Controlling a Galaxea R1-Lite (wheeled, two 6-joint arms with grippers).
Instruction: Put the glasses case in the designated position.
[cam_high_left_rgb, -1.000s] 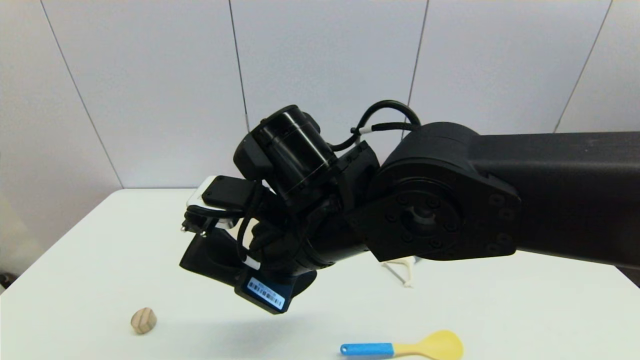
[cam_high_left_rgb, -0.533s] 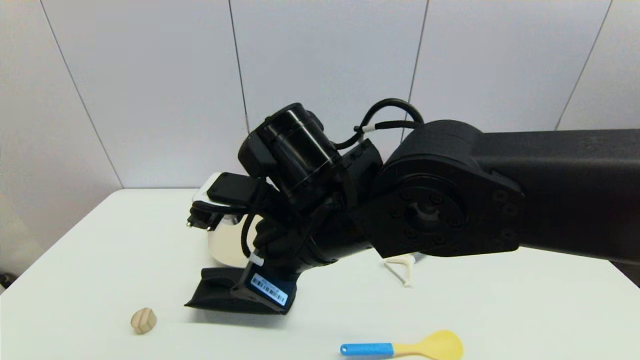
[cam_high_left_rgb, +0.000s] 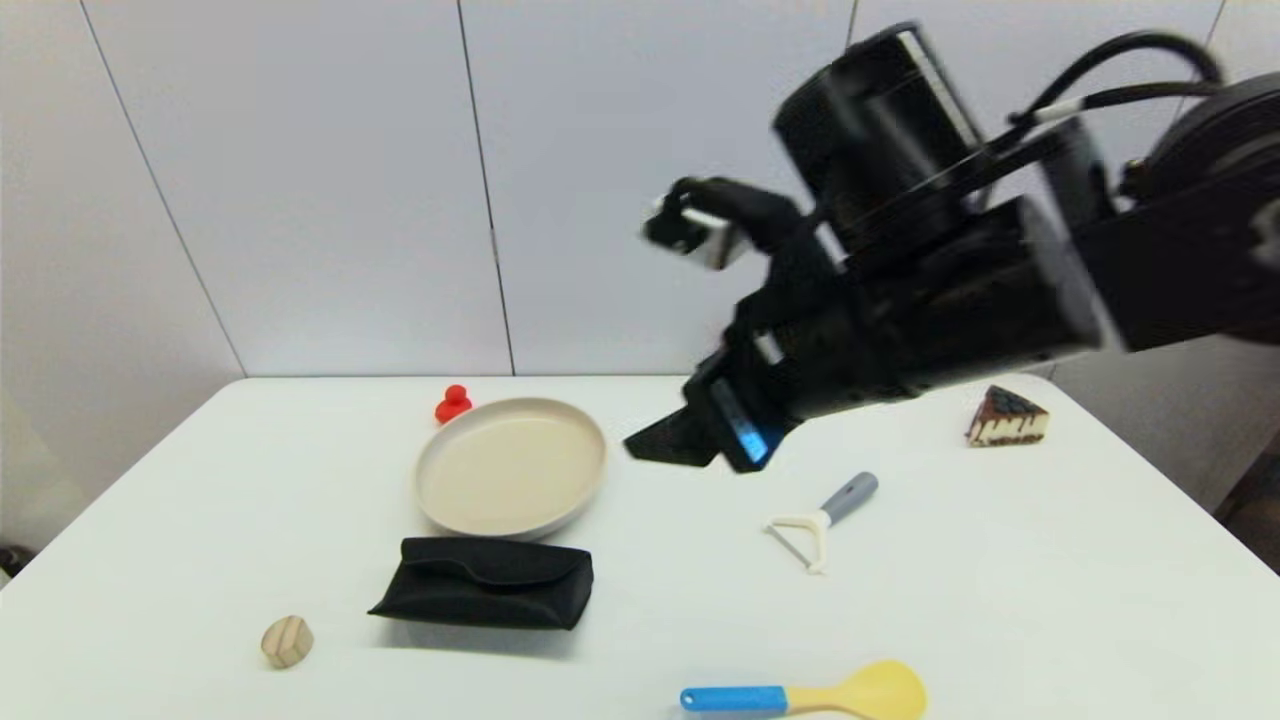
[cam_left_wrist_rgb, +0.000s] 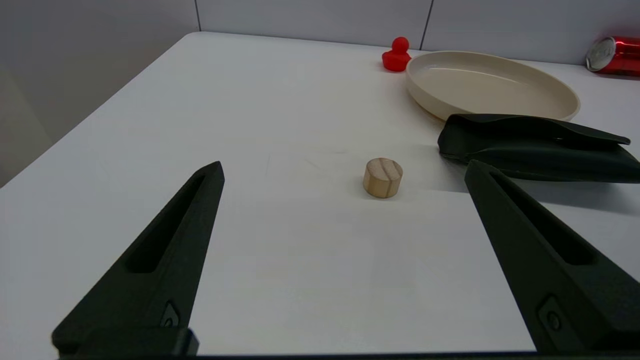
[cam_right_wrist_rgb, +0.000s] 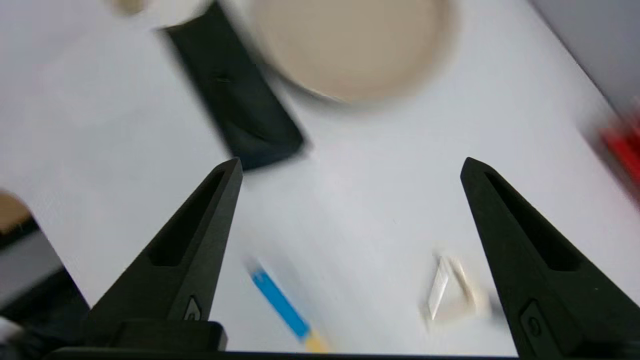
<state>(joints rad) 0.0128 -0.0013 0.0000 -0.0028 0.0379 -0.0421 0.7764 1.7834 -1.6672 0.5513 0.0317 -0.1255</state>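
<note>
From the head, the glasses case (cam_high_left_rgb: 484, 583) lay flat on the surface (cam_high_left_rgb: 200, 500), just before the beige plate (cam_high_left_rgb: 511, 479); my right pincer (cam_high_left_rgb: 690, 440) hung empty above. My left pincer (cam_left_wrist_rgb: 345, 200) gaped near a wooden block (cam_left_wrist_rgb: 382, 177). My right wrist showed fingers (cam_right_wrist_rgb: 200, 230) spread wide
</note>
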